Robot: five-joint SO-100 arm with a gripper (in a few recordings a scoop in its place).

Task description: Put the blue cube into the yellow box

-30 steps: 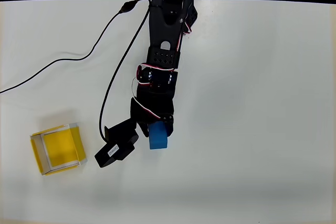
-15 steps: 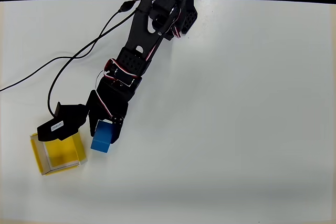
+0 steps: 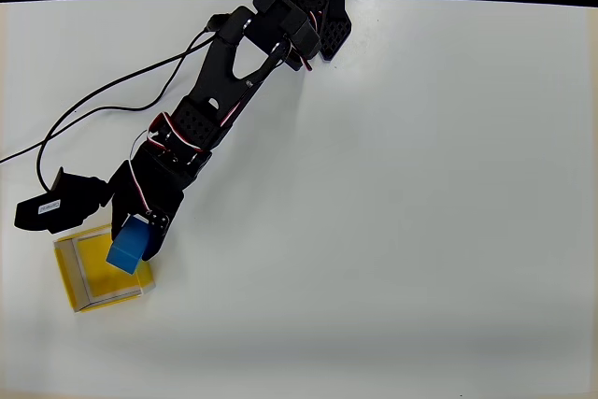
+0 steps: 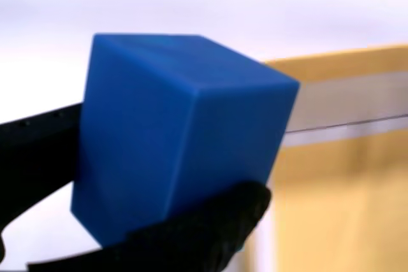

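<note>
- Here the black arm (image 3: 234, 72) reaches from the top edge of the white table (image 3: 420, 184) down toward the lower left in the overhead view.
- The gripper (image 3: 136, 238) is pinching the blue cube (image 3: 129, 248), which sits tilted between the black fingers.
- In the overhead view the cube overlaps the upper right corner of the yellow box (image 3: 92, 273), over its rim and part of its floor; whether it touches the box cannot be told.
- In the wrist view the blue cube (image 4: 178, 132) is close and large, with a black finger (image 4: 191, 234) pressed under its lower face and another black part at its left side.
- Behind it, to the right, the yellow box (image 4: 344, 176) shows as blurred yellow walls with a pale rim.
- A black cable (image 3: 103, 109) runs across the table from the arm to the left edge.
</note>
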